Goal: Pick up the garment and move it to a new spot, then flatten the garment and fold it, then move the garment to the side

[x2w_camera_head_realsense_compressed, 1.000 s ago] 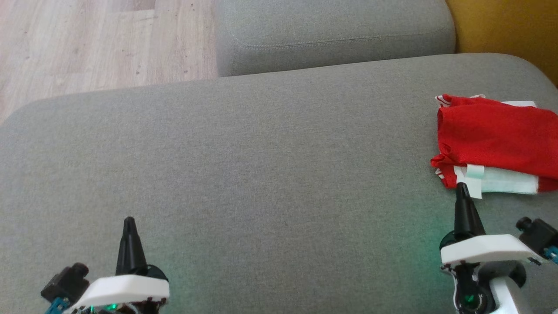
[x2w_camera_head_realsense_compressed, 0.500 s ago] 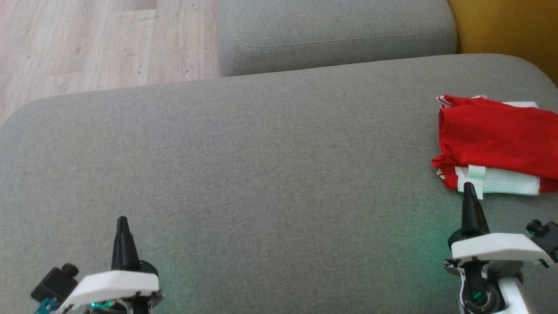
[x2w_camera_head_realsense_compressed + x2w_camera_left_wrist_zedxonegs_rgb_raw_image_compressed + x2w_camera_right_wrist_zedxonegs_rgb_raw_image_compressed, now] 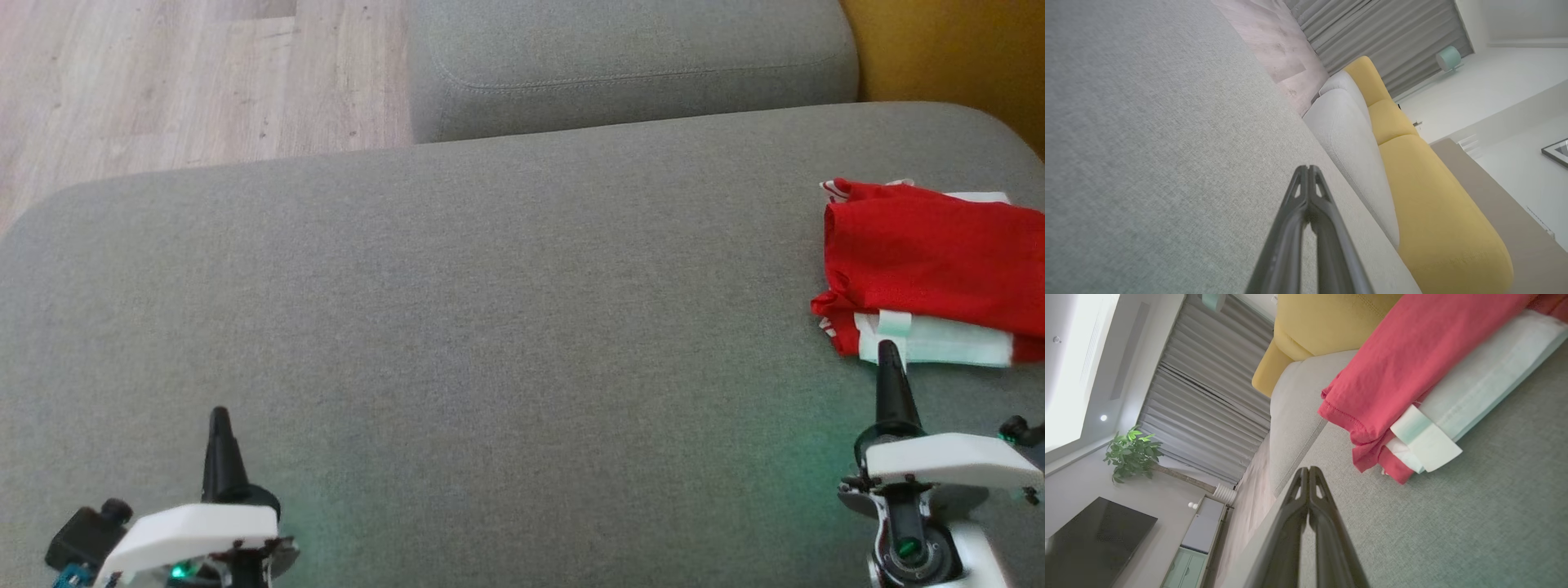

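The folded red-and-white cloth garment lies just past the right gripper, maybe touching it. That gripper is pinched closed, holding nothing.

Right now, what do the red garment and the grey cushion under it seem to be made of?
Red garment: soft, matte knit cloth, likely cotton or a blend; it lies in limp folds, with a stitched hem in the right wrist view. Its white band looks smoother; material unclear.
Grey cushion: matte woven upholstery; fine flecked weave.
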